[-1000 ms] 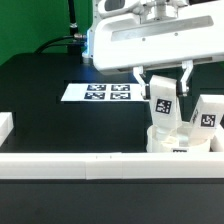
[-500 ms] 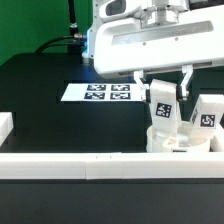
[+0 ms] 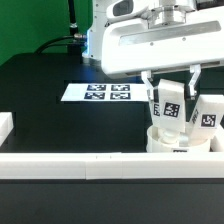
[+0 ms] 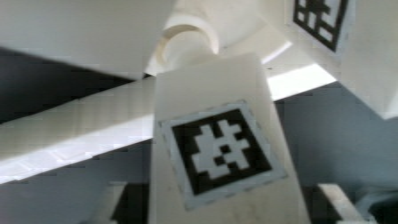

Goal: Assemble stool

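My gripper (image 3: 170,94) is shut on a white leg block (image 3: 167,104) with a black-and-white tag. The block leans slightly, its lower end down at the round white seat (image 3: 160,141) at the exterior view's right. A second tagged leg block (image 3: 207,115) stands tilted in the seat just to the right of it. In the wrist view the held leg block (image 4: 217,150) runs between the two fingers of the gripper (image 4: 222,205). Beyond it lie the rounded seat (image 4: 192,45) and the second leg block's tag (image 4: 324,20).
The marker board (image 3: 108,93) lies flat on the black table, left of the seat. A long white border rail (image 3: 90,165) runs along the front, with a short white rail piece (image 3: 5,125) at the exterior view's left edge.
The gripper and the held leg block have shifted a little toward the exterior view's right, and the block now leans more. The seat and second leg block have stayed put.
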Available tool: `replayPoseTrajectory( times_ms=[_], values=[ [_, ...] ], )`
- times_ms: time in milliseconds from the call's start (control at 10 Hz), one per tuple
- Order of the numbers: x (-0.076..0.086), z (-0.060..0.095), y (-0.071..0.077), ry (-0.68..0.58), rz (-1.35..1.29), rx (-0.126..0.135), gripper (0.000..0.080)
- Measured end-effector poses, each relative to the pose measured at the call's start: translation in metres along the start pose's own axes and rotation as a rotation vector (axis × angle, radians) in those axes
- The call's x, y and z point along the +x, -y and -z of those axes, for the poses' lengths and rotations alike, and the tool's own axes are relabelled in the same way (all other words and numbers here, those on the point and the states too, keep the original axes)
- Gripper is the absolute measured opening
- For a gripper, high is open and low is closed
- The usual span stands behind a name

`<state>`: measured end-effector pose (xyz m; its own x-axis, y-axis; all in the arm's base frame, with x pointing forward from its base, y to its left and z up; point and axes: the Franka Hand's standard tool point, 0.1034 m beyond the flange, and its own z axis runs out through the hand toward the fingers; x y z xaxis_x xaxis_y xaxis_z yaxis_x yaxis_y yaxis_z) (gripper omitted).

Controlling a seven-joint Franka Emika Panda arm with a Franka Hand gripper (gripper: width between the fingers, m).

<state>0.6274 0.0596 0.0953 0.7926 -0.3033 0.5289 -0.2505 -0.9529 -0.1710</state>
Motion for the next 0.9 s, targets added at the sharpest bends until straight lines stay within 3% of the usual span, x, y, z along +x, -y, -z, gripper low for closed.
replayPoseTrajectory(
  times_ms=[900],
  values=[
    [-0.012,-0.007,-0.007,0.016,-0.006,-0.013,0.0324]
  ],
)
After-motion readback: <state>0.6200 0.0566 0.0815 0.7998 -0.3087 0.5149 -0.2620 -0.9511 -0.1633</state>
